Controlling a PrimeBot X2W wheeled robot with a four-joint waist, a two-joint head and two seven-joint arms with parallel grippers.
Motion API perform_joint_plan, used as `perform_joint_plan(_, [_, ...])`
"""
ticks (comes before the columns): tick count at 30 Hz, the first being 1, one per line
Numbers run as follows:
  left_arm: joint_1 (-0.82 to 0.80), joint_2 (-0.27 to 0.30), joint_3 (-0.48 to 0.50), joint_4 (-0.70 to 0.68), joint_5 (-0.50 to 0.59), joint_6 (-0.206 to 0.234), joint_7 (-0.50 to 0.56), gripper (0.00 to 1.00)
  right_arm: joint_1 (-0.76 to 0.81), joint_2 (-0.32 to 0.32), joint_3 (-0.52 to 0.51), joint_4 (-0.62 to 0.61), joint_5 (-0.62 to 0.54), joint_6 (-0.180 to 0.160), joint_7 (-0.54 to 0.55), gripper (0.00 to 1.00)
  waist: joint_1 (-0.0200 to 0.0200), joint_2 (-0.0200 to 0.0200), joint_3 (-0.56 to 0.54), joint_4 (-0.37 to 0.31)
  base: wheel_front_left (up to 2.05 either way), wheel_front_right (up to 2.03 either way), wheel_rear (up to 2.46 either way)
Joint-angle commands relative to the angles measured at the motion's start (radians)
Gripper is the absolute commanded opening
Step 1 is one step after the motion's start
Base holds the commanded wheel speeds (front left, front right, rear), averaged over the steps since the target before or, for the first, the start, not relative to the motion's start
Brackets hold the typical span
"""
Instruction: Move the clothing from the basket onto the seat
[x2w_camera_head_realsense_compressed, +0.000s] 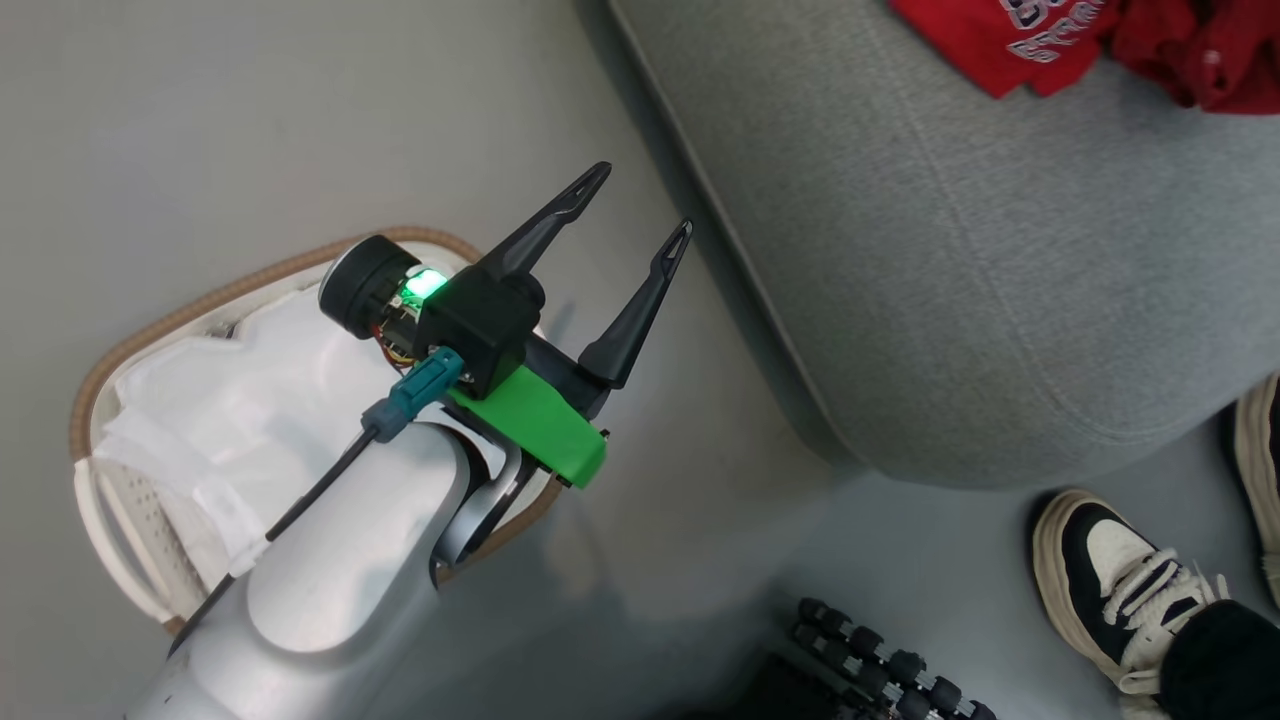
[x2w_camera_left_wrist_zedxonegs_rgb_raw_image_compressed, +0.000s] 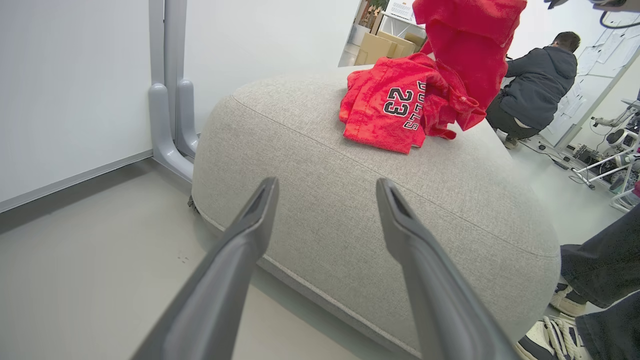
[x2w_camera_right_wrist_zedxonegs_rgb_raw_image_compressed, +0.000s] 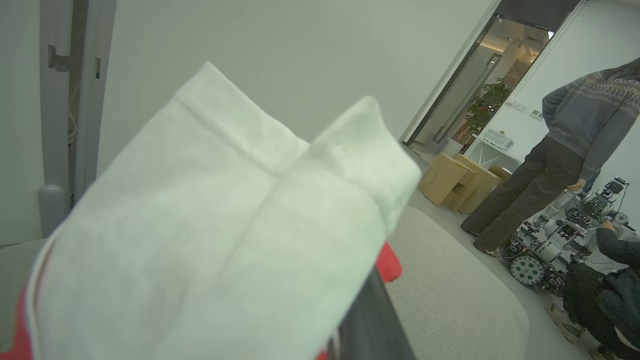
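Note:
My left gripper (x2w_camera_head_realsense_compressed: 643, 200) is open and holds nothing, hovering over the basket's right edge with its fingers aimed at the seat (x2w_camera_head_realsense_compressed: 950, 300). The basket (x2w_camera_head_realsense_compressed: 200, 300) stands on the floor at the left with white cloth (x2w_camera_head_realsense_compressed: 230, 410) inside. A red jersey (x2w_camera_left_wrist_zedxonegs_rgb_raw_image_compressed: 390, 110) marked "23" lies crumpled on the grey seat (x2w_camera_left_wrist_zedxonegs_rgb_raw_image_compressed: 350, 200), its edge in the head view (x2w_camera_head_realsense_compressed: 1010, 40). A second red garment (x2w_camera_left_wrist_zedxonegs_rgb_raw_image_compressed: 470, 45) hangs above the seat. In the right wrist view its white side (x2w_camera_right_wrist_zedxonegs_rgb_raw_image_compressed: 225, 225) drapes over my right gripper; one dark finger (x2w_camera_right_wrist_zedxonegs_rgb_raw_image_compressed: 370, 320) shows beneath it.
A person's sneakers (x2w_camera_head_realsense_compressed: 1110, 580) stand on the floor by the seat's near corner, and black rollers (x2w_camera_head_realsense_compressed: 880, 660) sit at the bottom. A grey post (x2w_camera_left_wrist_zedxonegs_rgb_raw_image_compressed: 170, 100) rises beside the seat. A person (x2w_camera_right_wrist_zedxonegs_rgb_raw_image_compressed: 550, 165) stands beyond it; another person (x2w_camera_left_wrist_zedxonegs_rgb_raw_image_compressed: 535, 85) crouches near equipment (x2w_camera_right_wrist_zedxonegs_rgb_raw_image_compressed: 550, 250).

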Motion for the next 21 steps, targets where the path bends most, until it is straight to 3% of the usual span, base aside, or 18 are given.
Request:
perform_joint_plan(1, [-0.018, 0.008, 0.002, -0.002, -0.001, 0.003, -0.008, 1.00, 0.030, 0.017, -0.022, 0.024, -0.006, -0.001, -0.004, 0.00, -0.0001, -0.0001, 0.068, 0.069, 0.00, 0.00, 0.00])
perform_joint_plan(2, [-0.020, 0.008, 0.003, 0.001, 0.000, 0.004, -0.010, 1.00, 0.040, 0.030, -0.032, 0.032, -0.008, -0.001, -0.004, 0.00, -0.0001, -0.0001, 0.070, 0.072, 0.00, 0.00, 0.00])
perform_joint_plan(3, [-0.022, 0.007, 0.002, 0.004, 0.000, 0.005, -0.013, 1.00, 0.058, 0.041, -0.042, 0.037, -0.014, -0.001, -0.004, 0.46, -0.0001, -0.0001, 0.071, 0.076, 0.00, 0.00, 0.00])
perform_joint_plan(4, [-0.022, 0.007, 0.004, 0.007, -0.002, 0.006, -0.016, 1.00, 0.073, 0.049, -0.052, 0.034, -0.014, -0.001, -0.004, 1.00, -0.0001, -0.0001, 0.068, 0.078, 0.00, 0.00, 0.00])
perform_joint_plan(13, [0.009, 0.001, 0.026, 0.045, -0.013, 0.027, -0.063, 1.00, 0.327, 0.117, -0.110, -0.100, -0.008, -0.001, -0.004, 1.00, -0.0001, -0.0001, -0.003, 0.107, 0.00, 0.00, 0.00])
perform_joint_plan(21, [0.064, -0.020, 0.075, 0.078, 0.000, 0.068, -0.101, 1.00, 0.559, 0.146, -0.081, -0.262, 0.026, -0.001, -0.004, 1.00, -0.0001, -0.0001, -0.110, 0.186, 0.00, 0.00, 0.00])
